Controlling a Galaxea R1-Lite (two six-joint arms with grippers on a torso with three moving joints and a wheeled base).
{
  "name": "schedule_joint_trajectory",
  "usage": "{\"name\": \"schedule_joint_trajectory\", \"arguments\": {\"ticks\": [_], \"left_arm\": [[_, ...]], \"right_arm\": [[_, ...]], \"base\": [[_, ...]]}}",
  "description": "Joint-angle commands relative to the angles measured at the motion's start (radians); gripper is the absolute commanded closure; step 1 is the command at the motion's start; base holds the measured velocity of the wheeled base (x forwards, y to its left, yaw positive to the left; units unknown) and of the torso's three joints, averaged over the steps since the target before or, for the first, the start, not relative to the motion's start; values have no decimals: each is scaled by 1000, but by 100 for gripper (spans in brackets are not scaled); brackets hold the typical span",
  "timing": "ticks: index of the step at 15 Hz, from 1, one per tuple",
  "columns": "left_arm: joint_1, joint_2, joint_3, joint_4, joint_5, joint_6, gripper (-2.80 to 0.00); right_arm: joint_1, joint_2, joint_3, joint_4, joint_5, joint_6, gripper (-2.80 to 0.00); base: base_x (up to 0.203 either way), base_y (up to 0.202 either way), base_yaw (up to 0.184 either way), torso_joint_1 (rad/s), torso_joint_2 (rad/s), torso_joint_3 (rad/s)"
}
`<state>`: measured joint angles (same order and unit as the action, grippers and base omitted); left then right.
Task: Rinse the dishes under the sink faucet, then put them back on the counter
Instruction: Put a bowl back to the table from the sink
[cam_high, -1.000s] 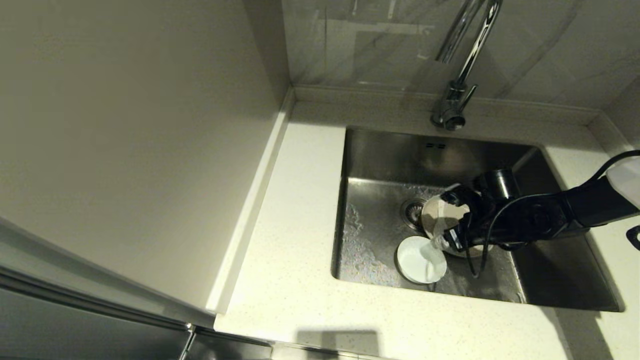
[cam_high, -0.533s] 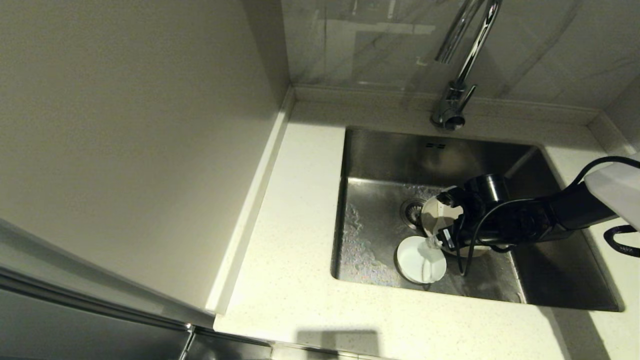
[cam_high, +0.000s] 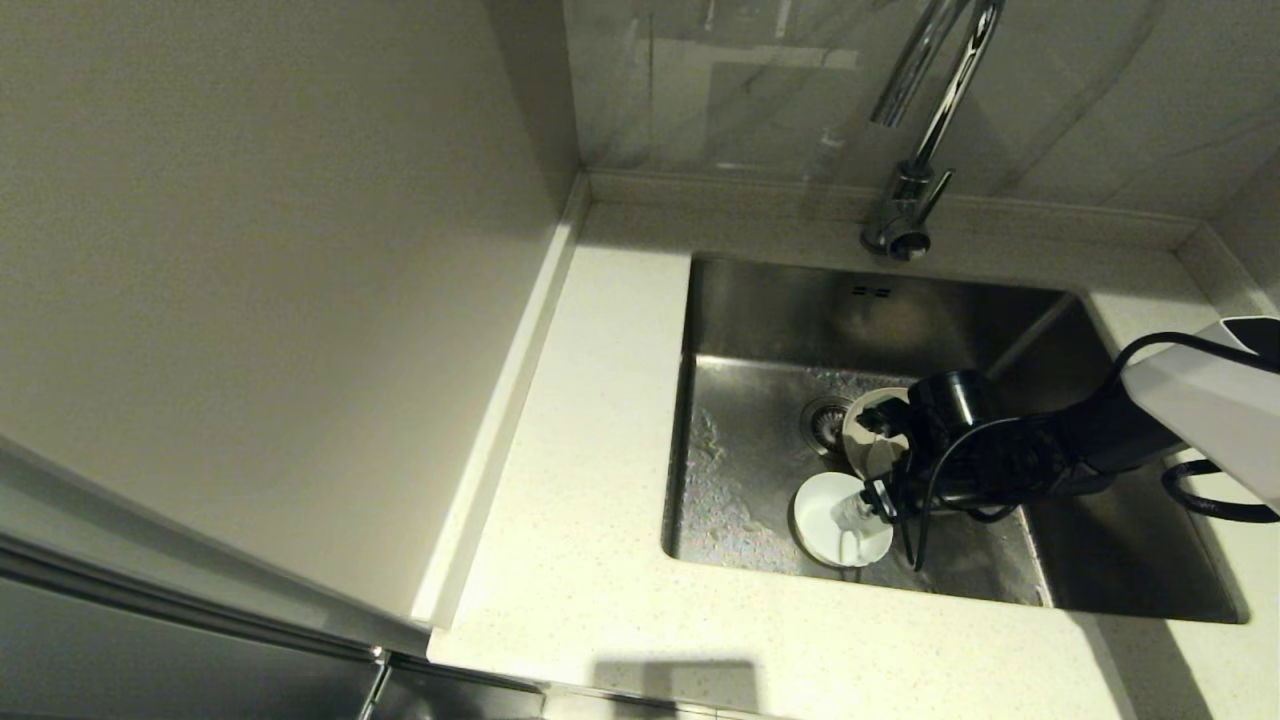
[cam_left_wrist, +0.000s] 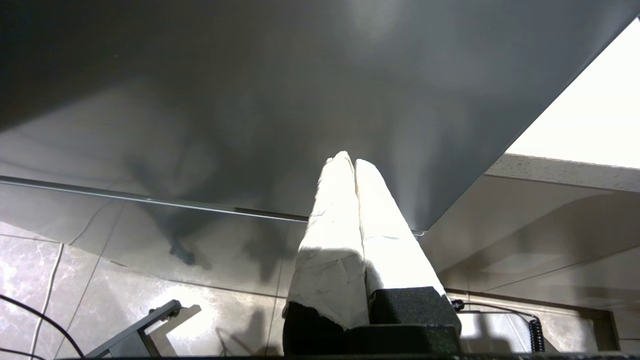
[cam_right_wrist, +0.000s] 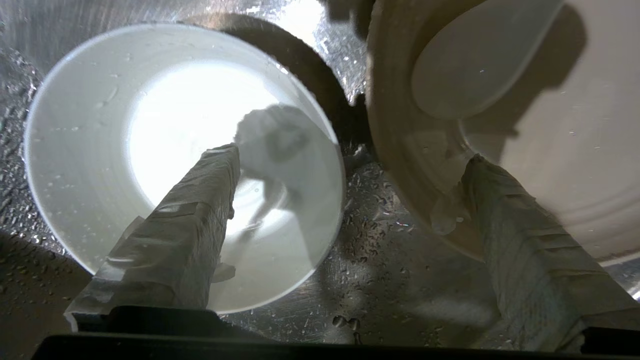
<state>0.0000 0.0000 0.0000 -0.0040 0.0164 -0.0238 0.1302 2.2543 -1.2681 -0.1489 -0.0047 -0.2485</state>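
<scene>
the right hand (cam_right_wrist: 350, 165) hangs spread wide and empty in the sink (cam_high: 760, 320), one finger inside the bowl (cam_right_wrist: 150, 125), the other over the plate (cam_right_wrist: 575, 165). best to settle lower, then pinch only the bowl's near wall, clear of the plate's rim. the left hand (cam_left_wrist: 352, 165), clenched, stays parked above worktop height.

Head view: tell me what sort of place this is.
Most likely a home kitchen. A stainless-steel sink is set into a pale speckled counter, a chrome gooseneck faucet stands behind it, and a white bowl and cream plate lie in the wet basin.
</scene>
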Motion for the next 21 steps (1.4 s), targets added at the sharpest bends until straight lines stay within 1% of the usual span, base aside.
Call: {"name": "schedule_joint_trajectory", "arguments": {"ticks": [1,4,5,8,14,20,21], "left_arm": [[0,-3,0,-1,0,-1,0],[0,-3,0,-1,0,-1,0],[0,-3,0,-1,0,-1,0],[0,-3,0,-1,0,-1,0],[0,-4,0,-1,0,-1,0],[0,-3,0,-1,0,-1,0],[0,-3,0,-1,0,-1,0]], "right_arm": [[3,25,-8,-3,-1,-2,-280],[5,47,-26,-34,-11,-3,-280],[5,51,-30,-41,-17,-2,0],[5,39,-31,-44,-20,-2,0],[3,25,-27,-66,-52,3,0],[-1,0,-29,-69,-54,6,0],[-6,-12,-22,-88,-53,6,0]], "base": [[0,0,0,0,0,0],[0,0,0,0,0,0],[0,0,0,0,0,0],[0,0,0,0,0,0],[0,0,0,0,0,0],[0,0,0,0,0,0],[0,0,0,0,0,0]]}}
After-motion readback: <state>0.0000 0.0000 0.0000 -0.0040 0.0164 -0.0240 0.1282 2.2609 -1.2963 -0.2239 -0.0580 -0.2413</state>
